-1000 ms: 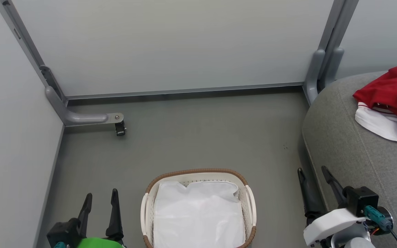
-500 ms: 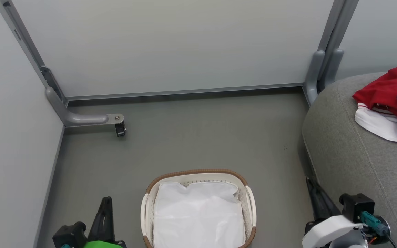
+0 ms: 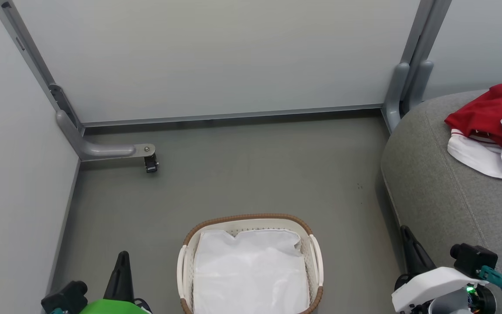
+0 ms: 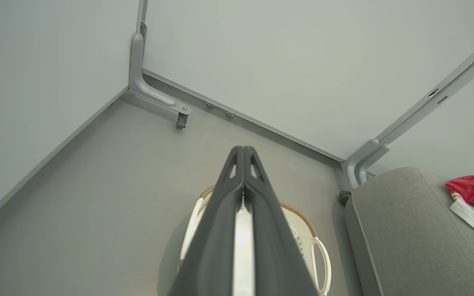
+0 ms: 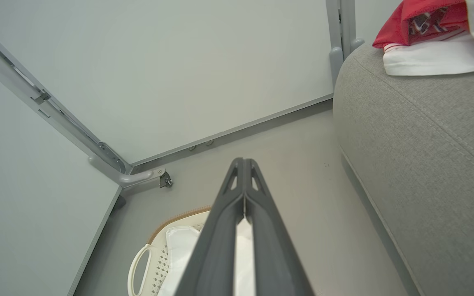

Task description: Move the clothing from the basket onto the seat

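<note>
Both tools had just shut. A sec before, the L tool (image 3: 122,261) and R tool (image 3: 408,237) had their fingers spread. Now each pair was pressed flat together, holding nothing, and sat lower in the head view. The clothes (image 3: 486,122), red & white, lay in a heap on the seat (image 3: 442,200) at 2 o'clock, well apart from both tools. The basket (image 3: 251,217) sat on the floor (image 3: 233,174) at 6 o'clock, btw the tools, w/ its white liner (image 3: 251,270) inside and nothing red. Job didn't look done: the clothes were still there to pick up.
</note>
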